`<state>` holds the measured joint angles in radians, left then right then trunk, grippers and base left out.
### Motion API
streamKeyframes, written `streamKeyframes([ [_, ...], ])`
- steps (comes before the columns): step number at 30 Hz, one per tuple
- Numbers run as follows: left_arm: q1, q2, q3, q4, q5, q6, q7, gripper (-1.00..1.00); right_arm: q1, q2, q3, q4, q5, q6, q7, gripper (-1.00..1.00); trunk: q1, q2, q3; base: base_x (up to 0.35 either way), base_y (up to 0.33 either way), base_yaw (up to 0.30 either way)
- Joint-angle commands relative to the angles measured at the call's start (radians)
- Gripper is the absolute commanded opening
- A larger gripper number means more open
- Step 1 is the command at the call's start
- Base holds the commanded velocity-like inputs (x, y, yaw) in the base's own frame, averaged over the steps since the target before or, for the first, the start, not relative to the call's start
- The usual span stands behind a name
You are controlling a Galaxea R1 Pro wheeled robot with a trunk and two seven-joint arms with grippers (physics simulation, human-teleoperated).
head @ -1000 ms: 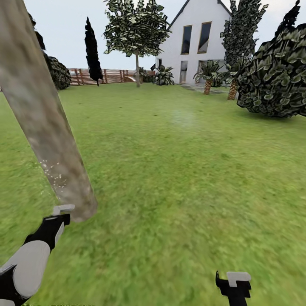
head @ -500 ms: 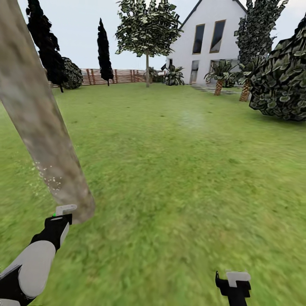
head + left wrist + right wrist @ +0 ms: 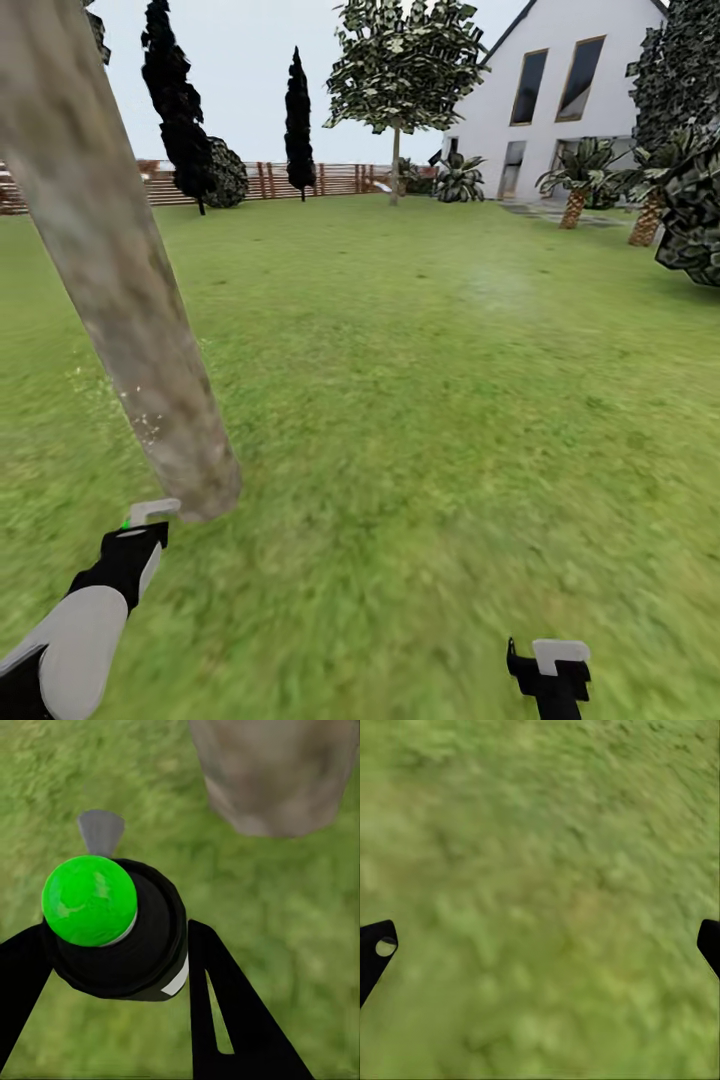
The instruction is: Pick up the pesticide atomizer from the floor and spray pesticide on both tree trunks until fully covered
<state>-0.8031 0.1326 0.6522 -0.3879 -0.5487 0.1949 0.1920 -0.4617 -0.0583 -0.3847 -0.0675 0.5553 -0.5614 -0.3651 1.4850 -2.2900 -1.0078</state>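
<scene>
- The left arm [image 3: 75,625] is seen at the lower left of the head view, reaching up and forward toward the base of the tree trunk [image 3: 120,270].
- The left gripper [image 3: 112,967] is closed around the pesticide atomizer [image 3: 112,926]: in the left wrist view the black fingers [image 3: 225,1012] are pressed against both sides of the black body under the green cap [image 3: 88,900].
- In the head view only a bit of the atomizer's green cap is seen at the gripper, close to the foot of the trunk; whether the nozzle touches the bark cannot be told.
- In the left wrist view the nozzle is pointed past the green cap toward the grass [image 3: 45,787], with the trunk's foot at the upper right of that frame.
- The trunk is a thick grey-tan column, tilted from the upper left of the head view down to the lower left centre.
- White specks of pesticide [image 3: 150,425] are scattered on its lower part.
- The right gripper [image 3: 548,672] is held low at the bottom right of the head view; its jaws are spread wide over bare grass.
</scene>
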Motion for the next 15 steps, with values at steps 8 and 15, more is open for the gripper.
streamKeyframes([
  [8,0.001,0.001,0.039,0.000,-0.002,0.000,0.000,-1.00,0.000,0.000,0.000,0.000,0.000,0.000,0.000,1.00,0.000,0.000,0.000,0.236,-0.198,0.051],
  [15,0.002,0.000,0.041,0.000,-0.001,0.000,0.000,-1.00,0.000,-0.001,0.000,0.000,0.000,-0.001,-0.003,1.00,0.000,0.000,0.000,0.220,-0.203,0.146],
])
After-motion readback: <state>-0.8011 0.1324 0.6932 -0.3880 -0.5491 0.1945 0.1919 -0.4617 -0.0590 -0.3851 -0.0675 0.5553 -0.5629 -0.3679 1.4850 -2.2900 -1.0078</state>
